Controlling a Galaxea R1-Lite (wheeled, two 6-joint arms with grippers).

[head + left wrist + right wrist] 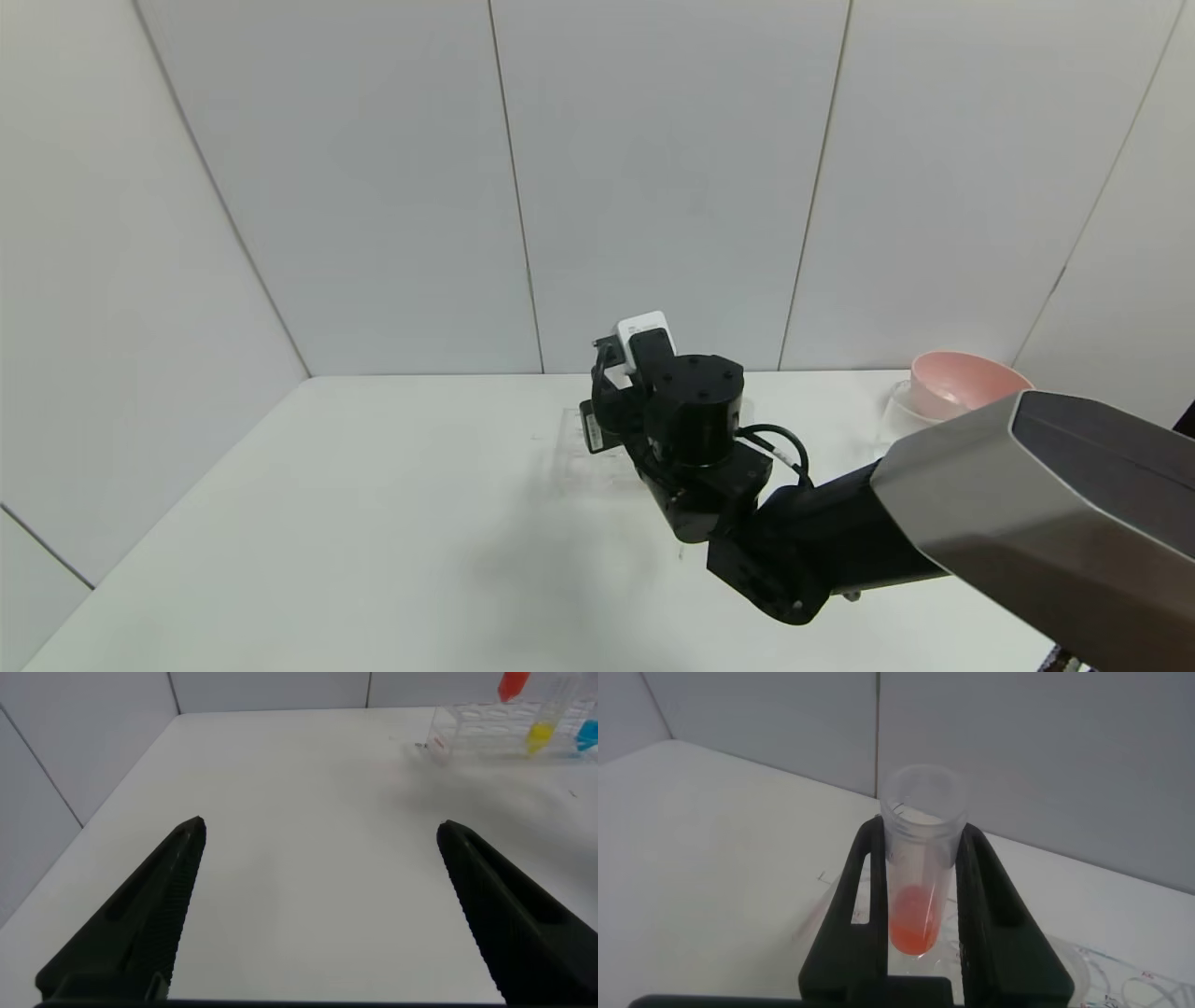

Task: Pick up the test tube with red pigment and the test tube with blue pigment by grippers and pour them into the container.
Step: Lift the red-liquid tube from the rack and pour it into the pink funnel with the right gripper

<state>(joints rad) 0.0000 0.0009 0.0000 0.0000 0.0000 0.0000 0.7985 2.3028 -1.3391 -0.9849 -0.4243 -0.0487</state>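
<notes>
Head view: the right arm is reaching in from the lower right across the white table, its wrist hiding the right gripper and most of the clear tube rack beneath it. A pink bowl is sitting at the table's far right corner, well apart from the rack. The left arm is not showing here.

Left wrist view: the left gripper is hovering over bare table with its two black fingers spread wide apart and nothing between them. Far off, the rack is standing with a yellow-liquid tube and the test tube with blue pigment in it; the test tube with red pigment is showing above the rack.

Right wrist view: the right gripper is clamping its fingers on the red-pigment tube, which is standing upright with its open mouth up and orange-red liquid pooled at its rounded bottom. The container cannot be made out with certainty in any view.
</notes>
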